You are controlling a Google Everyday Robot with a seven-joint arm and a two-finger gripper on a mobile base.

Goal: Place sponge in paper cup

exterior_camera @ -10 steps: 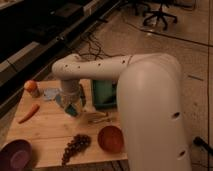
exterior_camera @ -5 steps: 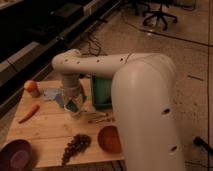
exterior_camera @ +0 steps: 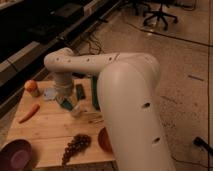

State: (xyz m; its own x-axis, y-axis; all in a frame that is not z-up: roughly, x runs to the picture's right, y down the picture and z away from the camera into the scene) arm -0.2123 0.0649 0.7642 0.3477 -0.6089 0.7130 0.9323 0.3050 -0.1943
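Note:
My gripper [exterior_camera: 66, 103] hangs from the white wrist over the left middle of the wooden table [exterior_camera: 50, 131], pointing down. A blue-teal bit of the sponge [exterior_camera: 64, 104] shows between its tips, and the gripper looks shut on it. The paper cup [exterior_camera: 76, 111], small and pale, stands just right of and below the gripper, close to the sponge. Much of the cup is hard to make out against the arm's shadow.
A light-blue cloth [exterior_camera: 50, 93] and an orange object [exterior_camera: 32, 88] lie at the back left. A carrot [exterior_camera: 28, 113] is at the left, a purple bowl [exterior_camera: 17, 155] at the front left, grapes [exterior_camera: 75, 144] at the front. An orange-brown bowl [exterior_camera: 103, 140] is half hidden by the arm.
The big arm link has swung left and nearer, covering more of the table's right side. The gripper has stayed almost in place above the cup area.

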